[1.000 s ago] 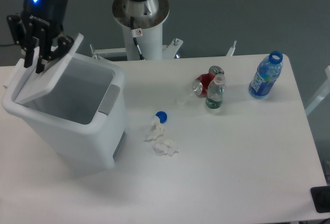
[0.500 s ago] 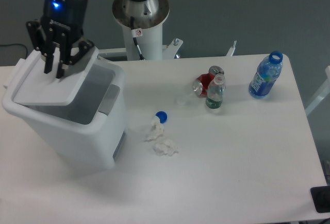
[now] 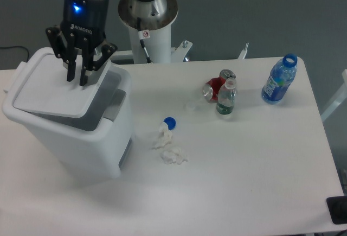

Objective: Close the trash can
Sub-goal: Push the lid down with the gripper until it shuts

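White tabletop (image 3: pixel 244 165) fills most of the view, with a dark grey floor behind it and the arm's round white pedestal (image 3: pixel 147 16) at twelve o'clock. At nine o'clock stands the trash can (image 3: pixel 81 138), its flat lid (image 3: pixel 51 92) nearly down, a gap showing on the right. Above the lid's right edge the gripper (image 3: pixel 76 78) points down, fingers slightly apart, holding nothing. Crumpled tissue (image 3: pixel 171 152) and a blue cap (image 3: pixel 169 122) lie at centre; a red can (image 3: pixel 216 88), small bottle (image 3: pixel 226 99) and blue bottle (image 3: pixel 280 80) sit toward two o'clock.

White trash can (image 3: pixel 70 138) with grey tab, black pincer (image 3: pixel 77 78), blue bottle (image 3: pixel 279 80), red can (image 3: pixel 213 90).
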### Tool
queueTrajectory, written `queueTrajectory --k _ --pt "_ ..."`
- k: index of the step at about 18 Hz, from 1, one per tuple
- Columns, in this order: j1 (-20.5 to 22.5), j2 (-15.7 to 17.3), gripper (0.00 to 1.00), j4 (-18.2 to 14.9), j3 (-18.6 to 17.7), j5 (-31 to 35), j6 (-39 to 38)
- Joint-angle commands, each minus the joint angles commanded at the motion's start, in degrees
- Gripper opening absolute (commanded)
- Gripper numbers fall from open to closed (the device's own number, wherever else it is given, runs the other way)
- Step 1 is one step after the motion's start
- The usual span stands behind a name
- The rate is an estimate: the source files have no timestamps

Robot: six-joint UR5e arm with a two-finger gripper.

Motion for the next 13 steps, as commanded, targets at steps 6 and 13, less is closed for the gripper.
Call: queueTrajectory --k 6,13 --pt "0.4 -0.1 0.33 0.0 -0.4 2.0 0.0" --pt "0.4 -1.1 0.33 0.1 -0.6 2.0 0.2"
